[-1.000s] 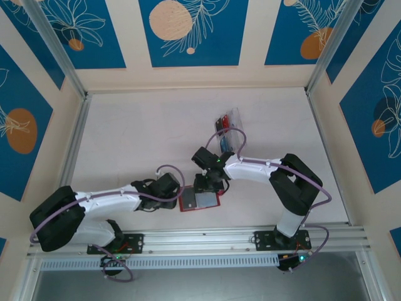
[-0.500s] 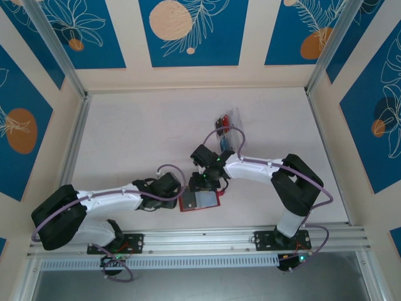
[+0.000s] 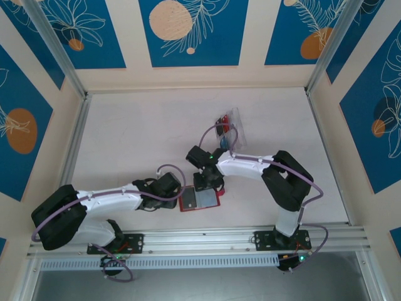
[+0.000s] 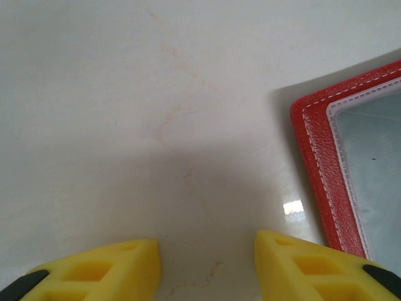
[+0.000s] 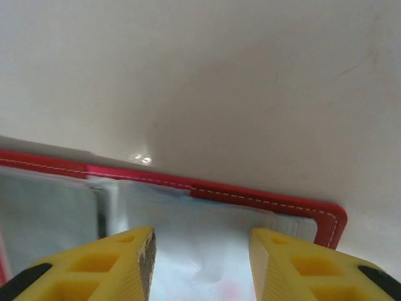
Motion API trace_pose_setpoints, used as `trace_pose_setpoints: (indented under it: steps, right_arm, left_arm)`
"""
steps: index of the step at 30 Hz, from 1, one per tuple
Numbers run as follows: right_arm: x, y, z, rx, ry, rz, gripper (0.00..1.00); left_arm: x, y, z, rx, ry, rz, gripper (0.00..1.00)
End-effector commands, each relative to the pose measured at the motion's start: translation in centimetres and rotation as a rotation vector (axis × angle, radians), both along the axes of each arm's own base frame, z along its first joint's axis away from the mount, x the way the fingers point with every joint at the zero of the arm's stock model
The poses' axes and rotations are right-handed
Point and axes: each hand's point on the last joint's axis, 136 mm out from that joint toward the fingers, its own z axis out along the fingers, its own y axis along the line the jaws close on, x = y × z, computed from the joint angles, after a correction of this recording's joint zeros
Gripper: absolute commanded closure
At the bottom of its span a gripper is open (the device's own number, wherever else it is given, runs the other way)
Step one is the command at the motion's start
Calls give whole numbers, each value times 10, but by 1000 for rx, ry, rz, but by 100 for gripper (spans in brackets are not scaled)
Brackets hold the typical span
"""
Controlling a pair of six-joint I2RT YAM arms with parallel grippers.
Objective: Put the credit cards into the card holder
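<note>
Lying nearest: red wallet, spread open, grey clear sleeves up.
Left gripper: just left of the wallet, yellow fingers spread, nothing between.
Right gripper: over the wallet's far edge, fingers parted, empty.
Cards: red and black, in a clear tray well beyond the wallet.
Table: pale, faintly veined.
Walls: blue panels, orange discs, white leaves.

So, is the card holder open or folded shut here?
Open, spread flat: the card holder shows grey clear sleeves face up inside its red border.
</note>
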Motion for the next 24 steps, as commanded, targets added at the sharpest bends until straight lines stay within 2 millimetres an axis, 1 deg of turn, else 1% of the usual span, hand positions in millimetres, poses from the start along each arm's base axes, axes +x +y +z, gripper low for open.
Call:
trace_pose_setpoints:
  steps: [1,4,8,11,14,15,20,24]
  right_arm:
    - [-4,-1,-8,-61,-3,29,56]
    - [-10,-2,-18,-98,7,38,61]
    - [-18,2,-25,-93,32,49,77]
    - [-19,8,-18,-49,30,51,89]
    - [-16,19,-1,32,25,56,99]
    - [-15,21,4,52,25,55,100]
    - [-10,33,30,131,41,57,100]
    - [-13,41,38,148,80,56,100]
  left_arm:
    - [-1,-33,-18,-143,33,-33,55]
    - [0,-35,-16,-145,29,-36,55]
    - [1,-38,-17,-147,33,-42,56]
    - [1,-39,-17,-148,34,-46,55]
    - [2,-41,-16,-151,35,-49,56]
    - [2,-41,-17,-151,36,-49,56]
    - [3,-45,-16,-160,35,-51,56]
    - [4,-47,-17,-164,35,-51,56]
